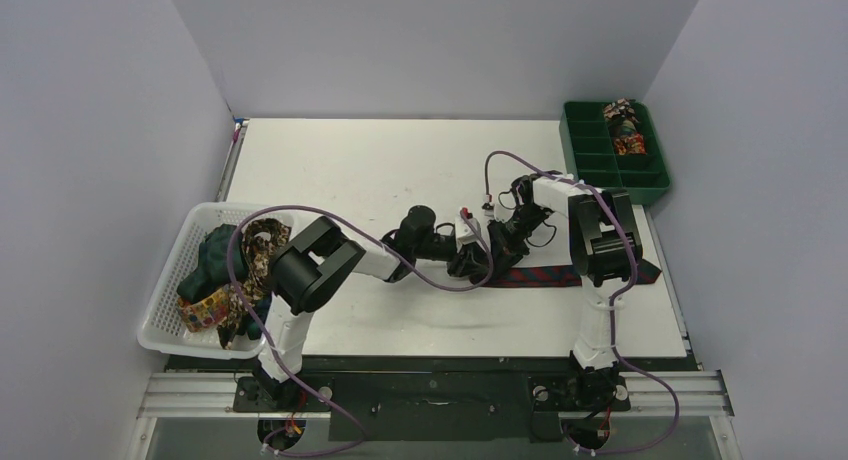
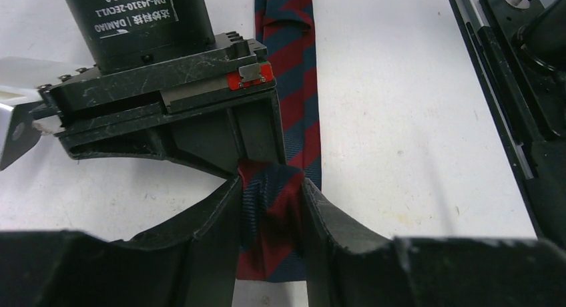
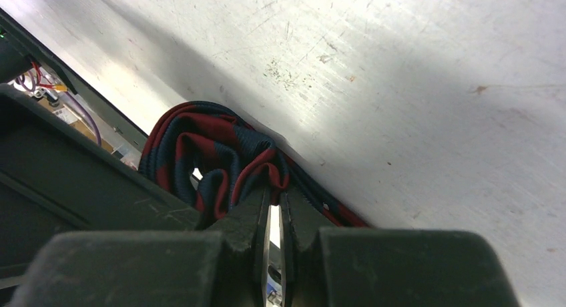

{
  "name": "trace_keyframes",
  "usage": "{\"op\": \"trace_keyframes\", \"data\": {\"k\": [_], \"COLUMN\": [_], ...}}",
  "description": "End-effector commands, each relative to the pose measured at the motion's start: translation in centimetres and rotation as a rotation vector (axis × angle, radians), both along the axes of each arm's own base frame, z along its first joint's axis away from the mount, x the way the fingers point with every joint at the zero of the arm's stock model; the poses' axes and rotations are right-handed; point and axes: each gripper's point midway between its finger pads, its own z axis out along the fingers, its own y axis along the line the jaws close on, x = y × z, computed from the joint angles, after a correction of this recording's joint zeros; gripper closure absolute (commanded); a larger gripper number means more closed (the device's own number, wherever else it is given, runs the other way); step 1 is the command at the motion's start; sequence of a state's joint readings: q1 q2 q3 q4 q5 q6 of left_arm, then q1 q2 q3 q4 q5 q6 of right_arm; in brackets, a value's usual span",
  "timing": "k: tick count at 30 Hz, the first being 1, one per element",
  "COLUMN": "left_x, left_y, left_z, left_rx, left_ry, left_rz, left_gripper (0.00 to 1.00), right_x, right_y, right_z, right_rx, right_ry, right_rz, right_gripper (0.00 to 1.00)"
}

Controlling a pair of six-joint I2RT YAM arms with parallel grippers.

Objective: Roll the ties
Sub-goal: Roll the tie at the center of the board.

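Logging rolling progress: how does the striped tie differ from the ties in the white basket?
The striped tie lies stretched along the table; the basket ties sit heaped. The right gripper pinches the striped tie, the left gripper is still part open around it; nothing holds the basket ties. The striped tie is navy-red; the basket ties floral and dark green.

Top view: even, diffuse overhead light; table (image 1: 400,170) bright white, shadows faint and soft; slight wide-angle bend at edges.
Left wrist view: sharp, tie (image 2: 297,87) stripes crisp; left fingers (image 2: 200,253) dark, underexposed.
Right wrist view: strong glare on table top right, broad soft shadow band across middle; right fingers (image 3: 240,253) dark, slightly soft.
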State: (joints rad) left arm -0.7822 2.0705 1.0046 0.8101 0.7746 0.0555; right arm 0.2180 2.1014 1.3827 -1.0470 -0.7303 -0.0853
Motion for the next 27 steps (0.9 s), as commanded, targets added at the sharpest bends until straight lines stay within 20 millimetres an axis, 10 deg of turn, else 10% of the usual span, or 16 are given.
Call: {"op": "trace_keyframes", "data": {"k": [1,11,27], "left_x": [-0.8,-1.5,-2.3], "left_y": [-1.3,1.8,3.5], "left_z": [-0.9,-8.8,-11.2], "left_rx": [0.012,0.288,0.435], "left_ry": [0.009,0.038,0.028], "left_rz": [-0.036,-0.017,-0.069], "left_gripper": [0.67,0.75,0.84], "right_x": [1.9,1.9,0.0], "right_y": [-0.2,-0.4,-1.9], "right_z": [-2.0,-0.4,6.9], "right_rx": [-0.031,0.009,0.186], "right_ry": [-0.129,-0.158,-0.135], "right_rz": [0.059,0.07,0.106], "right_gripper": [1.0,1.0,0.5]}}
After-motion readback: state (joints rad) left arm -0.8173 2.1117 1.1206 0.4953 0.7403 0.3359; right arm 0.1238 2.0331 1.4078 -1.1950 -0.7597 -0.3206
